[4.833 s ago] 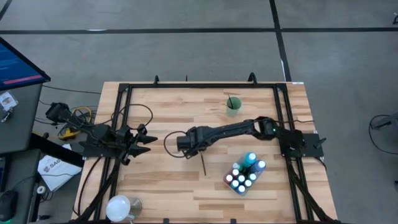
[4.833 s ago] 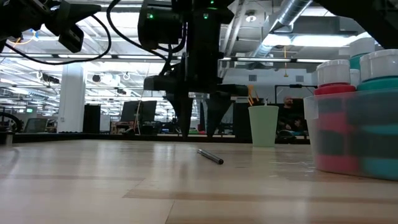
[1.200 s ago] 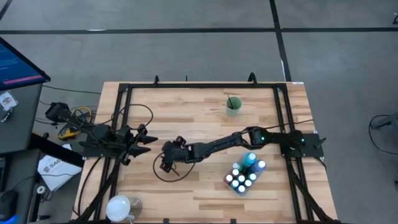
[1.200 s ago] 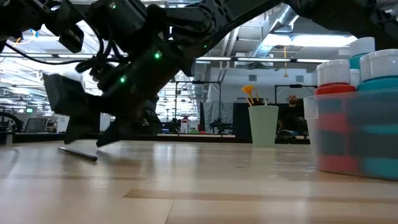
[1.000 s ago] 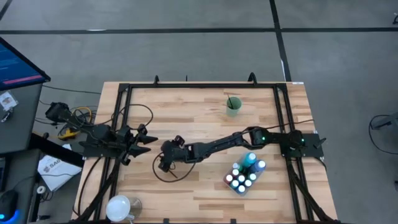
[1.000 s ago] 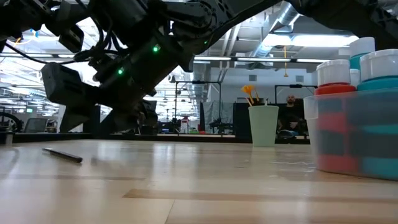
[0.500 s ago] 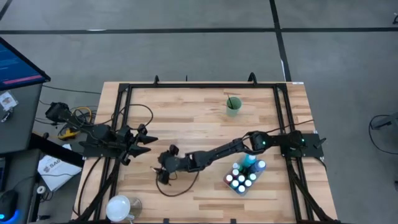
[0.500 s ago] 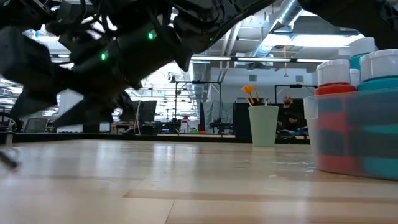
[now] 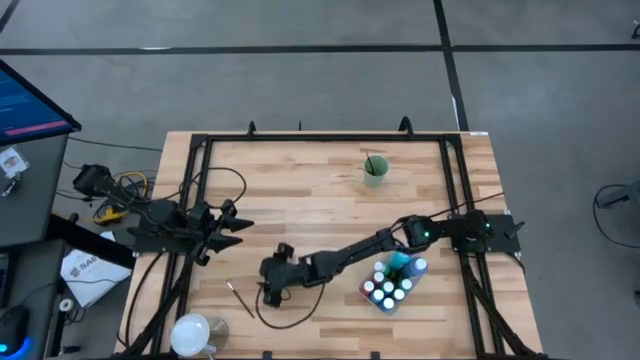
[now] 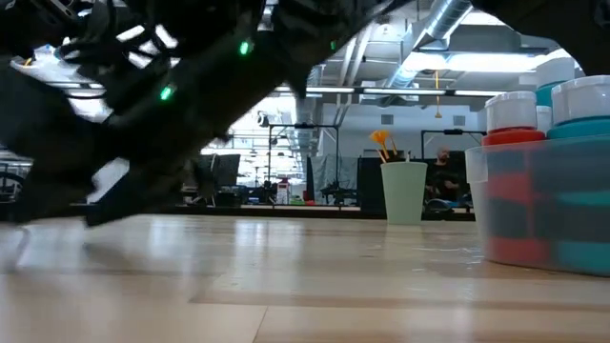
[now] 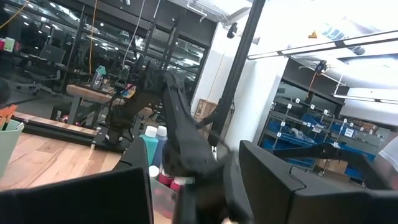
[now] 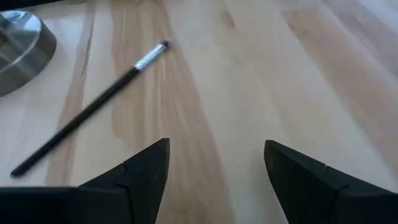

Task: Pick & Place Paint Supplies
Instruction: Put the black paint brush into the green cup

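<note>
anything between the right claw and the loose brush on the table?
Nothing. In the right wrist view, only bare wood separates the open right claw from the paintbrush. The high view shows the same clear gap.

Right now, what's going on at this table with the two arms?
The right claw hangs open low over the wooden table, near its front left. A thin dark-handled paintbrush lies loose on the wood just ahead of it, not gripped. The left claw waits open at the table's left edge. The small paint bottles sit packed in a clear plastic tub on the right, and a pale green cup stands toward the back.
</note>
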Available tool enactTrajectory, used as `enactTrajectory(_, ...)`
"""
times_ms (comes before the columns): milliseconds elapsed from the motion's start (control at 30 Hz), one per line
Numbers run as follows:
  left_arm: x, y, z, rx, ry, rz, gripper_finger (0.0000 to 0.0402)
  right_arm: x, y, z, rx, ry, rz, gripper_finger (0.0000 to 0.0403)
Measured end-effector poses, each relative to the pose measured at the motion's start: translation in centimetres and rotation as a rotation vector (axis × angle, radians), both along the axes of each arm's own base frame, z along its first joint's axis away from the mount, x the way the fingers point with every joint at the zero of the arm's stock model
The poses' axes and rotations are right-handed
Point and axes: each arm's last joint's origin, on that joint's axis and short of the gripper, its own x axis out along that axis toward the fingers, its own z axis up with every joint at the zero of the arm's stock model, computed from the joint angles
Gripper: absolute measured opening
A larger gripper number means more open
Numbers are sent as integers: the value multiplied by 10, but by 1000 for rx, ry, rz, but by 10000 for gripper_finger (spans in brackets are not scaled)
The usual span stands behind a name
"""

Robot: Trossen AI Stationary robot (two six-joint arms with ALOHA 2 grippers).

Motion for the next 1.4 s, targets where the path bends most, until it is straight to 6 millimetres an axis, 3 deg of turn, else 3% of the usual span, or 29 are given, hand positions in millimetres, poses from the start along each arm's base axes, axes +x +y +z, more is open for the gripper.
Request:
enactTrajectory(233,0,0,0,-1,0,0,132,-9,-21,61,8,43,54,251)
enactTrajectory(367,0,0,0,0,0,0,132,-21,-32,121,-30,-16,94,235)
enactTrajectory(567,0,0,0,0,1,0,132,-62,-56,215,-65,-76,107,204)
enactTrajectory(800,0,3,1,-38,-4,106,132,-133,-57,319,-54,-266,144,164)
enactTrajectory(1067,-5,7,16,-148,-141,141,132,-213,-48,394,-23,-469,219,121)
enactTrajectory(1233,-10,10,26,-341,-235,95,132,-254,-44,422,-51,-574,240,106)
enactTrajectory(1400,-15,14,34,-427,-315,141,132,-297,-44,442,-116,-616,194,98)
